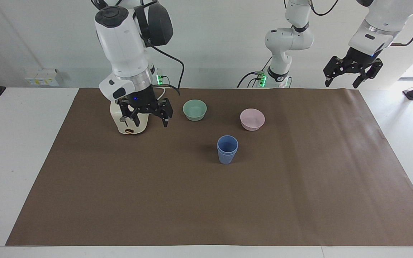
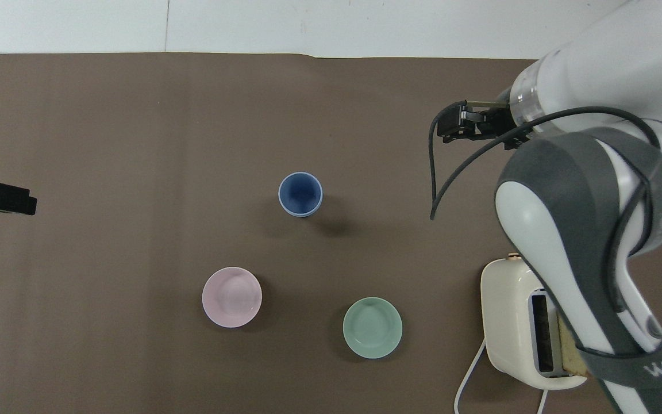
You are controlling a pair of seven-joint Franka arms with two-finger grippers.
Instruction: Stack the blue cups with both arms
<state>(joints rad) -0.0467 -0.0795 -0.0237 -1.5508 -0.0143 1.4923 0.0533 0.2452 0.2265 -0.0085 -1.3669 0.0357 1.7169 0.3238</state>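
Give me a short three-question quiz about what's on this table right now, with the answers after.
1. True or false: the blue cups stand nested, one inside the other.
2. Which bowl lies nearer the toaster: A, the pink bowl, or B, the mint-green bowl?
3. Is either gripper holding anything?

Key
1. True; one rim shows just below the other.
2. B.
3. No. The right gripper hangs empty, jaws open, in front of the toaster; the left gripper waits empty, jaws open, above the left arm's end of the table.
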